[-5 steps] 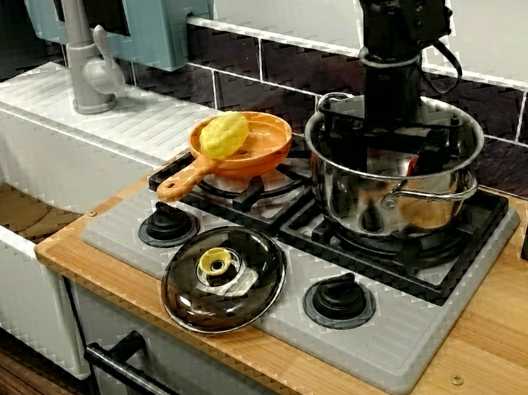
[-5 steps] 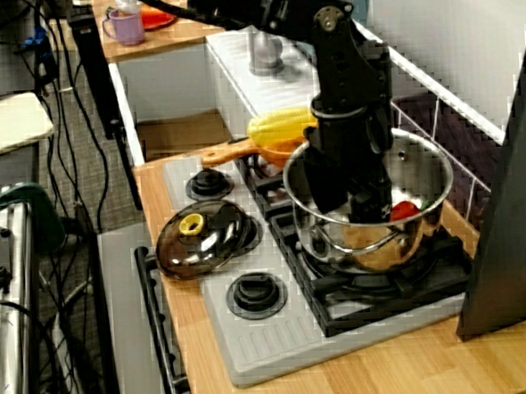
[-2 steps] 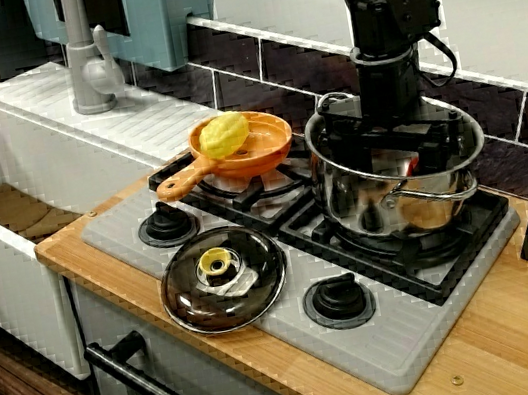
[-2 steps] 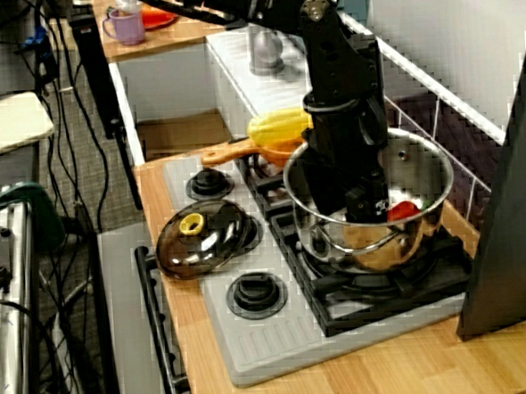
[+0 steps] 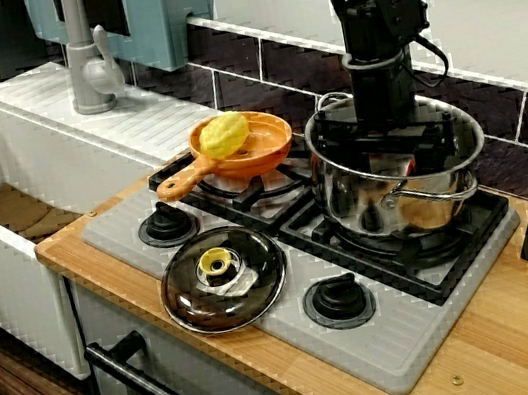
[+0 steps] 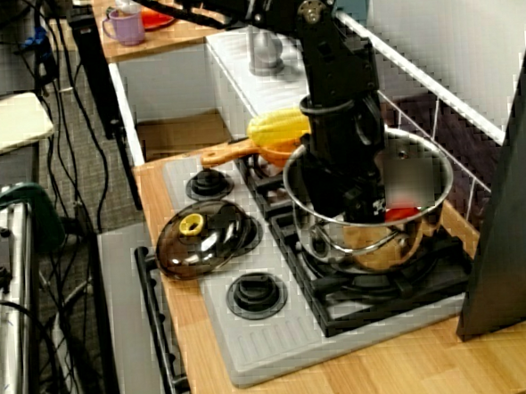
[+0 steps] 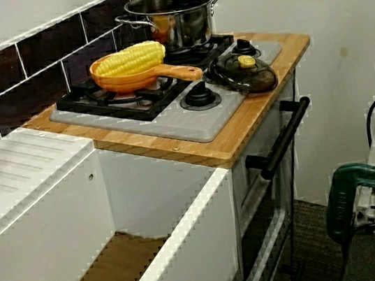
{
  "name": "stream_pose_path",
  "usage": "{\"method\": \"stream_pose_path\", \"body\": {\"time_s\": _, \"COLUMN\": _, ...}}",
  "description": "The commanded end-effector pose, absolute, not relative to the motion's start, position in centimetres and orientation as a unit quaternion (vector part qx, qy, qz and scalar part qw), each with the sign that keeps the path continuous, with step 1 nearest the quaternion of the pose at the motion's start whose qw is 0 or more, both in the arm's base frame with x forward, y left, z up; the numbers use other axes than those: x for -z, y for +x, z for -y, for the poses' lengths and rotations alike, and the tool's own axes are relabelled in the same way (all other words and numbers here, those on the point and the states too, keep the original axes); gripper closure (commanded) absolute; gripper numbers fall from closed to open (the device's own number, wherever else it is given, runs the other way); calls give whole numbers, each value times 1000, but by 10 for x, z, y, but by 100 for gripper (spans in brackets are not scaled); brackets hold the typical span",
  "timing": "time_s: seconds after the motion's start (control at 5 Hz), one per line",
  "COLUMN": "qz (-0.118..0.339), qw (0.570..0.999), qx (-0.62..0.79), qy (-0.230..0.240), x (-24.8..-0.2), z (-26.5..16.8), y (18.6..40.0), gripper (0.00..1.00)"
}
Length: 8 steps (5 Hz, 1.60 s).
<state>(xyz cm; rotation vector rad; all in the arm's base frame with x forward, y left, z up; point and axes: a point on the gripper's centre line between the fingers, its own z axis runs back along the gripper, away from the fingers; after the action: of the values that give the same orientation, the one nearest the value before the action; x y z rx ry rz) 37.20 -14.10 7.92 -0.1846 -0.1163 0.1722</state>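
Gripper [image 6: 366,208] sat deep in steel pot [image 6: 373,248] at stove's [image 6: 263,344] back-right corner, red item [image 6: 399,214] just beside it; jaw opening was hidden, couldn't tell. Probably needed vertical wrist, clear of rim.

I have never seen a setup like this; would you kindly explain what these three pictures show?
It is a small kitchen with one black robot arm. One view looks at the stove from the front, one from its end, one from the sink side. On the stove are a steel pot, an orange pan holding a yellow corn cob, and a glass lid. The arm's gripper reaches down into the pot, near something red. Whether it is open or holds anything cannot be seen.
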Motion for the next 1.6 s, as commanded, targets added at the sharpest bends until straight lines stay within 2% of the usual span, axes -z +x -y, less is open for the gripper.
{"method": "stream_pose_path", "body": {"time_s": 0.0, "qz": 120, "qw": 982, "qx": -84, "qy": -120, "x": -122, "z": 138, "y": 381, "gripper": 0}}
{"method": "stream_pose_path", "body": {"time_s": 0.4, "qz": 136, "qw": 977, "qx": -96, "qy": -131, "x": -128, "z": 140, "y": 391, "gripper": 0}}
{"method": "stream_pose_path", "body": {"time_s": 1.4, "qz": 134, "qw": 978, "qx": -104, "qy": -124, "x": -107, "z": 147, "y": 391, "gripper": 0}}
